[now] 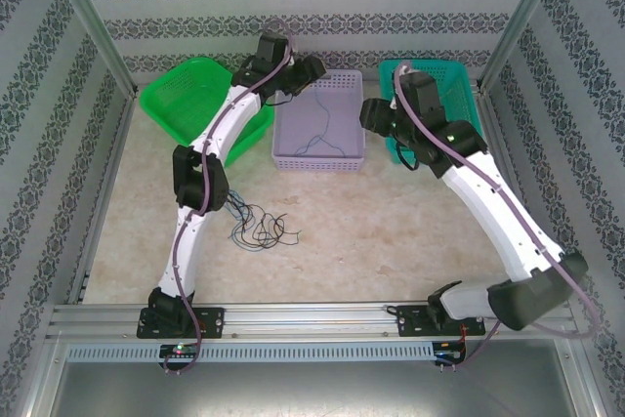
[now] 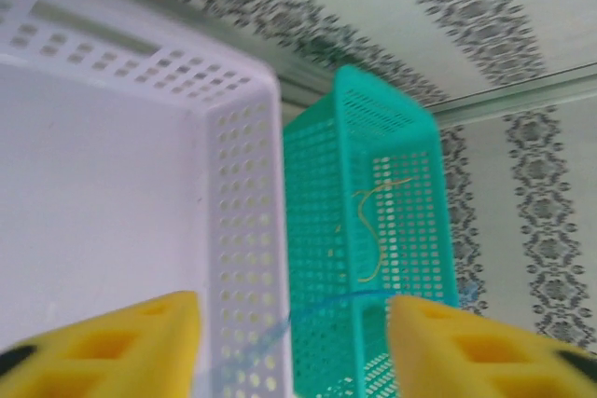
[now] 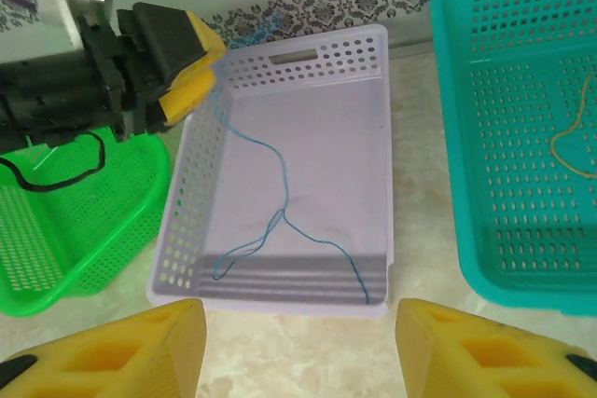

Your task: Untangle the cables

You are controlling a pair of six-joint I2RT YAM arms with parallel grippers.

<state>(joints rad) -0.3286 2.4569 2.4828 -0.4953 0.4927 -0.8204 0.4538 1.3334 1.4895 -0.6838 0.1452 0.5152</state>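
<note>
Left tool sat over the lavender basket, fingers spread. The blue cable trailed from beside them down into the basket in loose loops. One strand crossed the gap between the fingers, and I couldn't tell whether it was snagged on a pad or free. Right tool hung spread and empty before that basket. The yellow cable lay in the teal basket, and the dark cables were knotted on the bench beside the left arm. I judged it all feather-light, limp and slippery, apt to drag its neighbours along, so I'd pinch one strand at a free end or outer loop. The arm covered part of the tangle, its crossings were too fine to read, and a black loop over the green basket could have been cable or arm wiring.
</note>
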